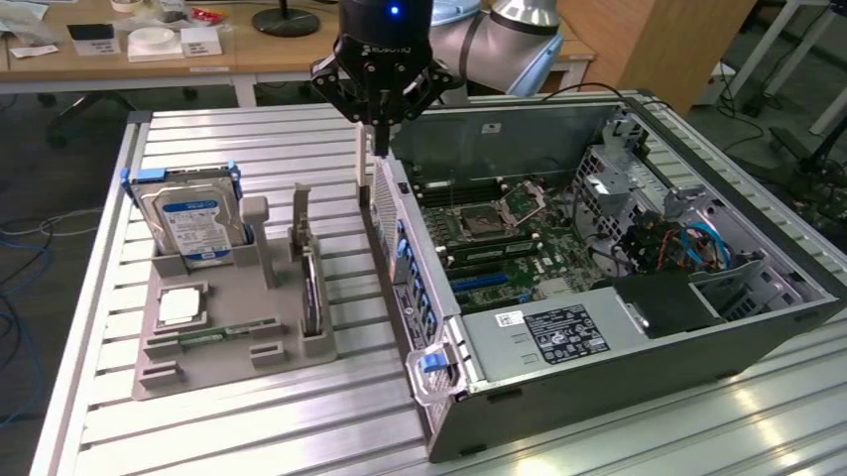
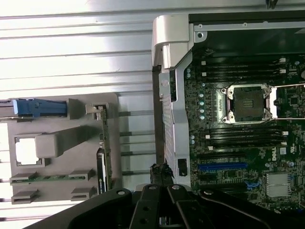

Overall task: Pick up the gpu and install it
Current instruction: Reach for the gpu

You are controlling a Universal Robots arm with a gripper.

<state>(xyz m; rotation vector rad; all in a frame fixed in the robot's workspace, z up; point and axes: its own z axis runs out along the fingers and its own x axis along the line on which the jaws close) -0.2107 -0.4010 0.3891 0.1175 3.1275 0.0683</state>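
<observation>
The gpu [image 1: 312, 290] stands on edge in a slot of the grey holder tray [image 1: 198, 372], a thin dark card with its metal bracket sticking up at the far end. In the wrist view the gpu [image 2: 101, 160] is a narrow dark strip in the tray [image 2: 57, 143]. My gripper [image 1: 380, 137] hangs shut and holds nothing. It is above the rear wall of the open computer case [image 1: 437, 327], toward the exterior view's right of the gpu and well above it. The joined fingertips of the gripper [image 2: 162, 169] point down at the case's rear edge.
The tray also holds a silver blue-labelled hard drive [image 1: 196, 226], a square processor [image 1: 179, 306] and a green memory stick [image 1: 218, 332]. Inside the case lie the motherboard [image 2: 248, 102] and a blue expansion slot [image 2: 228, 167]. A power supply [image 1: 562, 332] fills the case's near end.
</observation>
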